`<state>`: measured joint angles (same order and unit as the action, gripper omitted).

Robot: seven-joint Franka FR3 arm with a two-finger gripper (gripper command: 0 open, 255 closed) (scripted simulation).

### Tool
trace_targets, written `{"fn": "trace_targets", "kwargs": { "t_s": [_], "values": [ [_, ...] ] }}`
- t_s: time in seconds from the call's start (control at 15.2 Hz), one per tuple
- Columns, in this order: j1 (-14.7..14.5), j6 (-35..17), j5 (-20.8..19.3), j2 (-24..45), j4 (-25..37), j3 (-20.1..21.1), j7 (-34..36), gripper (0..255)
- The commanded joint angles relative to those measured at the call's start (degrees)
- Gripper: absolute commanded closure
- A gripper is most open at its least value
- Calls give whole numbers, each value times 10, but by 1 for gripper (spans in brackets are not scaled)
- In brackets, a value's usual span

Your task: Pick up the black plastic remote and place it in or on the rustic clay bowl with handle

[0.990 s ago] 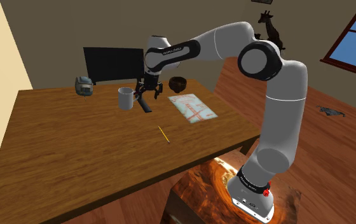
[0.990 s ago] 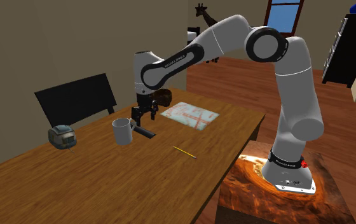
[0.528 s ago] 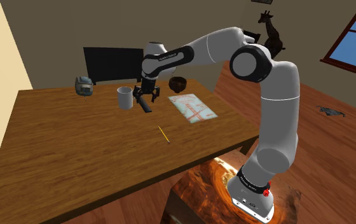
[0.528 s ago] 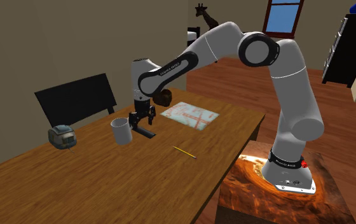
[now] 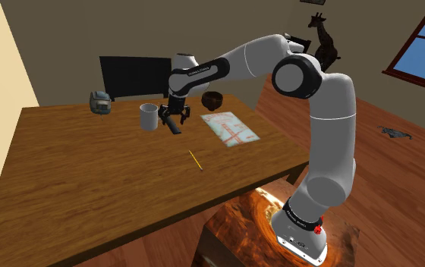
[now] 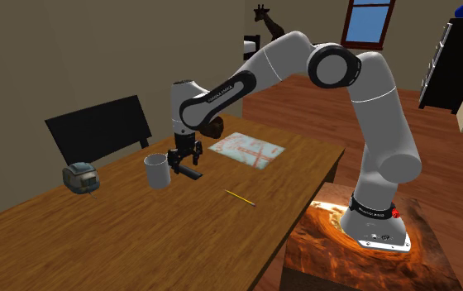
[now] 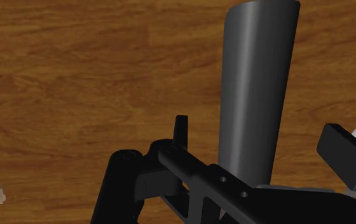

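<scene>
- The gripper [image 5: 174, 121] hangs low over the wooden table [image 5: 89, 182], with the white arm [image 5: 234, 61] stretched out from the stand [image 5: 279, 235].
- The jaws stand wide apart. In the wrist view the two fingers [image 7: 181, 130] lie on either side of the remote [image 7: 256, 89], with a gap of bare table on each side. Neither finger touches the remote, and nothing is held.
- The remote [image 5: 177, 129] is a long dark bar. It lies flat on the table directly beneath the gripper [image 6: 185, 164].
- A white mug [image 5: 149, 116] stands just beside the remote [image 6: 193, 173], on the shoulder view's left.
- The bowl [image 5: 213, 98] is dark brown. It sits at the far edge of the table, near the remote but apart from it.
- A printed sheet [image 5: 230, 127] lies flat between the bowl and the near edge of the table.
- A yellow pencil [image 5: 196, 160] lies near the middle of the table.
- A small grey device [image 5: 100, 102] stands at the far edge, beyond the mug.
</scene>
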<state>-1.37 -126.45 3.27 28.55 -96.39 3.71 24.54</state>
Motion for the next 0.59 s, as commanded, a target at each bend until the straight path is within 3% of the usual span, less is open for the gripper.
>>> {"fn": "trace_targets", "kwargs": {
  "t_s": [0.0,0.07,0.53],
  "values": [
    [0,0,0,0,0,0,0,0],
    [0,0,0,0,0,0,0,255],
    [0,-1,0,0,-1,0,-1,255]
  ]
}}
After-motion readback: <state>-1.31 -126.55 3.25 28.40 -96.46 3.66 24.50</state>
